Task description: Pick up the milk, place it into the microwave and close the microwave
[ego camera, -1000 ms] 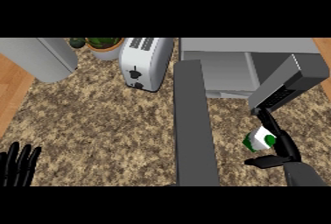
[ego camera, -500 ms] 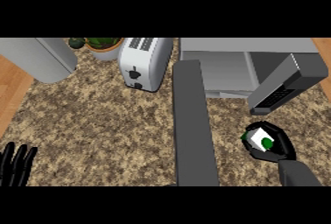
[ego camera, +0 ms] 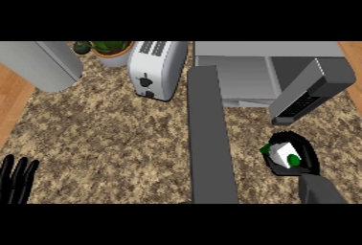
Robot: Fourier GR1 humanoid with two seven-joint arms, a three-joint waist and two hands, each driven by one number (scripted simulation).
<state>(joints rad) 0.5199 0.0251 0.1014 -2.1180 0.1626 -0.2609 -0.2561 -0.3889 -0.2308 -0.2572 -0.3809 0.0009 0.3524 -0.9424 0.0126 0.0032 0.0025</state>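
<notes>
The milk (ego camera: 285,154) is a small white carton with green marks, held at the right of the counter. My right hand (ego camera: 302,148) is shut on it, fingers curled round it and leaving most of it in view. The grey microwave (ego camera: 244,72) stands at the back right with its cavity showing. Its door (ego camera: 311,91) hangs open, swung out toward me at the left side, left of the held carton. My left hand (ego camera: 16,178) rests open at the lower left edge, fingers up, far from the milk.
A white toaster (ego camera: 157,68) stands at the back centre, a potted plant (ego camera: 109,49) behind it and a grey container (ego camera: 39,64) at the back left. The open microwave door, a long dark grey bar (ego camera: 209,139), runs down the counter's middle, left of my right hand.
My right hand with the milk has barely moved, shifting only slightly left. The door is about where it was. The left hand is still.
</notes>
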